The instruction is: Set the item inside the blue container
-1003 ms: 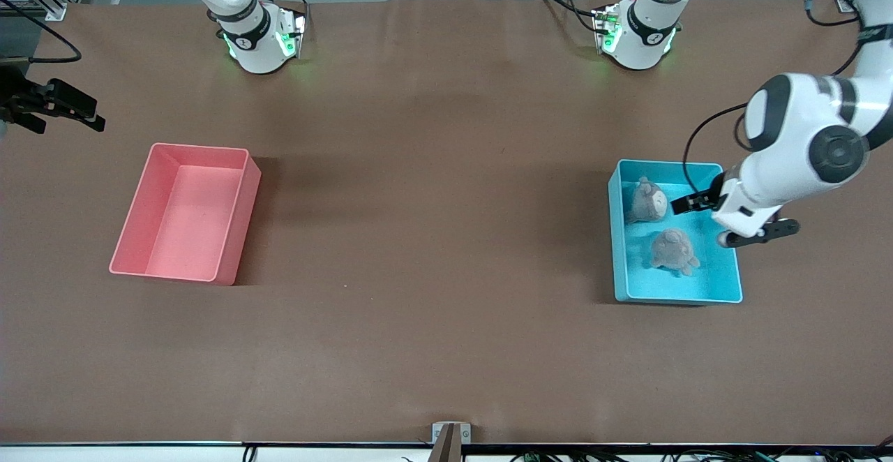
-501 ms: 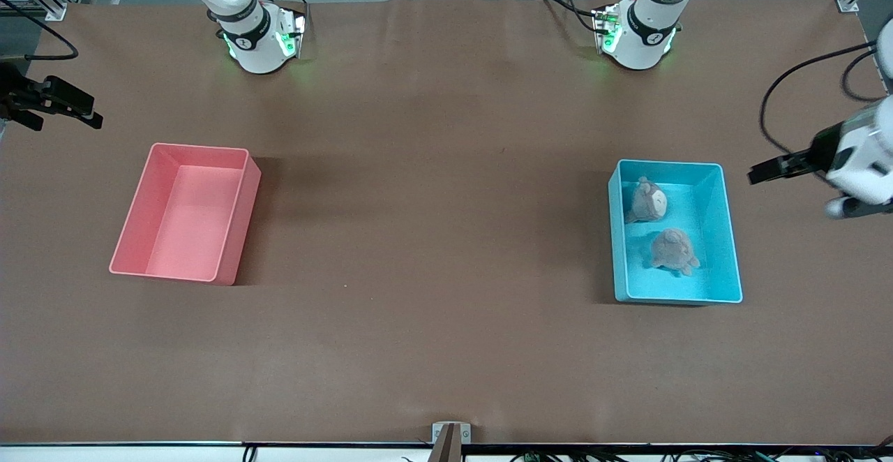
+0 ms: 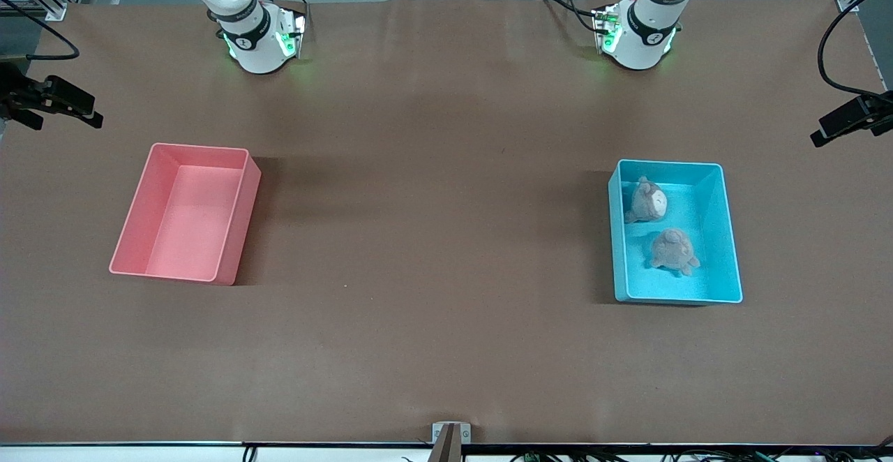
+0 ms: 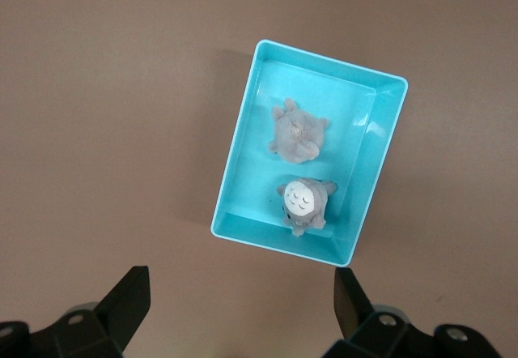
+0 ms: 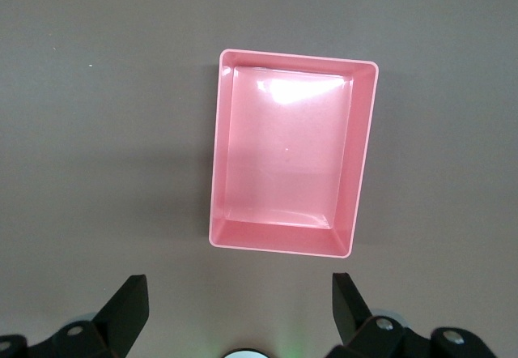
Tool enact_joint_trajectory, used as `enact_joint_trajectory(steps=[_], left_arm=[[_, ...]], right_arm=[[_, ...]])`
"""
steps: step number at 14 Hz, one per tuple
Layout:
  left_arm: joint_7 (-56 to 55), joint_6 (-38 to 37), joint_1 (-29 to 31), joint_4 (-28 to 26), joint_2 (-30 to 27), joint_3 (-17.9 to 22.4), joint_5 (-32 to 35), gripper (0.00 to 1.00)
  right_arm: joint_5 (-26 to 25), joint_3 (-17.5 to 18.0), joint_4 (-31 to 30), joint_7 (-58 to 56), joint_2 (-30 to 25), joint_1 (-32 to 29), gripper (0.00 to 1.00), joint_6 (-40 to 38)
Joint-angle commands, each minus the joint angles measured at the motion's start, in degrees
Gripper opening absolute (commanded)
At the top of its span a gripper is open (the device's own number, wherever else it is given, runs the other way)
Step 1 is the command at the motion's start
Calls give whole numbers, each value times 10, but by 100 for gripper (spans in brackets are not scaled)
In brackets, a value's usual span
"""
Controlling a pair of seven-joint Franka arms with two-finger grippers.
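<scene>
Two bins on the brown table (image 3: 446, 169): pink bin (image 3: 241, 225) at 9 o'clock of the front view, blue container (image 3: 617, 252) at 4 o'clock, toward the left arm's end. Inside the blue container, pale-faced plush toy (image 3: 649, 202) and, at its 6 o'clock, grey plush toy (image 3: 673, 250), slightly apart. No loose item visible elsewhere; seemingly done, nothing left to place. Left gripper (image 4: 240, 305) up at 3 o'clock, spread wide, empty. Right gripper (image 5: 235, 305) likewise at 9 o'clock, waiting.
</scene>
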Motion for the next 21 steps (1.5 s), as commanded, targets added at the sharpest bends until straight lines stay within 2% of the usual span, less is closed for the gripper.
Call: enact_joint_trajectory(steps=[1, 2, 4, 5, 7, 8, 18, 21], left_arm=[[4, -9, -43, 47, 34, 23, -1, 100], [3, -8, -94, 53, 41, 70, -1, 100], [5, -8, -222, 53, 46, 203, -2, 100], [6, -8, -269, 53, 46, 251, -2, 100], [6, -8, -320, 53, 45, 304, -2, 100], [5, -8, -326, 52, 45, 308, -2, 100], [7, -7, -321, 53, 37, 305, -3, 100], [7, -5, -323, 64, 36, 286, 5, 100]], right_arm=[[-7, 10, -7, -3, -12, -7, 100, -4], [-7, 10, -8, -2, -12, -2, 100, -4], [-7, 8, -8, -2, -12, 1, 100, -4], [-7, 6, -9, -2, -12, 4, 100, -5], [-7, -8, -10, -2, -13, 20, 100, -5], [-7, -16, -11, -2, -13, 25, 100, -6], [0, -16, -12, -2, -13, 22, 100, -6], [2, -15, -12, 2, -13, 22, 100, -6]])
